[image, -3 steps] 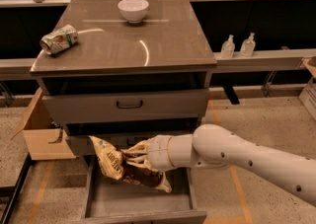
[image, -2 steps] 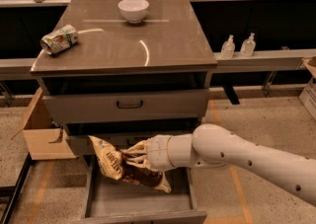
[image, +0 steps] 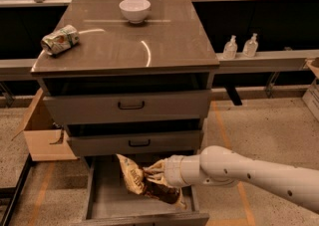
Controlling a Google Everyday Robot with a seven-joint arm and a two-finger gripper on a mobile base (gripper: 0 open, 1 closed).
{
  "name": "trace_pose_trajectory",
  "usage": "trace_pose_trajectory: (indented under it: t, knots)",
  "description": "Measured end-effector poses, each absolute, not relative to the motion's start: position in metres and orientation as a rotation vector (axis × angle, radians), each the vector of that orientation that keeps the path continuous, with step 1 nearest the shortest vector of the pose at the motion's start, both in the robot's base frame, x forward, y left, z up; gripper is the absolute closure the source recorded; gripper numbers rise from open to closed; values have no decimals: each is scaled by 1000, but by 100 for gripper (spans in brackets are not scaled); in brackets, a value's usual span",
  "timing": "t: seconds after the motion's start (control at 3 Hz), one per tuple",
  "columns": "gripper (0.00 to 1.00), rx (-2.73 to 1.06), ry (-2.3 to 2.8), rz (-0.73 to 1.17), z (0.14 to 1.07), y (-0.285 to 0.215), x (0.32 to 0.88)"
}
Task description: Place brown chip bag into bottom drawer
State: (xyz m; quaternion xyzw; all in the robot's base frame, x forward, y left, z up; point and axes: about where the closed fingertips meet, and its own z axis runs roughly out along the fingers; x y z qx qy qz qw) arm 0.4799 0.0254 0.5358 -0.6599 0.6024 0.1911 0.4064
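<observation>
The brown chip bag (image: 142, 181), dark brown foil with a pale yellow panel, hangs over the open bottom drawer (image: 102, 201), a wide grey tray pulled out at the foot of the cabinet. My gripper (image: 153, 176) comes in from the right on a white arm and is shut on the brown chip bag, holding it above the drawer floor. The bag's lower end reaches toward the drawer's right side.
Two closed grey drawer fronts (image: 130, 106) with black handles sit above. On the cabinet top stand a white bowl (image: 134, 9) and a dented green-and-white can (image: 59, 40). A cardboard box (image: 42, 130) is at the left; two bottles (image: 239, 47) on a shelf at the right.
</observation>
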Motion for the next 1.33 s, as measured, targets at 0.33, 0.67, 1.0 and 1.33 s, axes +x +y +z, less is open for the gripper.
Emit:
trace_pose_trajectory:
  t: [0.33, 0.67, 1.0, 1.33]
  knots:
    - [100, -1695, 1563, 453, 478, 3, 497]
    - [100, -1742, 1560, 430, 435, -12, 518]
    - [100, -1818, 1552, 450, 385, -17, 540]
    - [100, -1865, 1563, 491, 337, -19, 561]
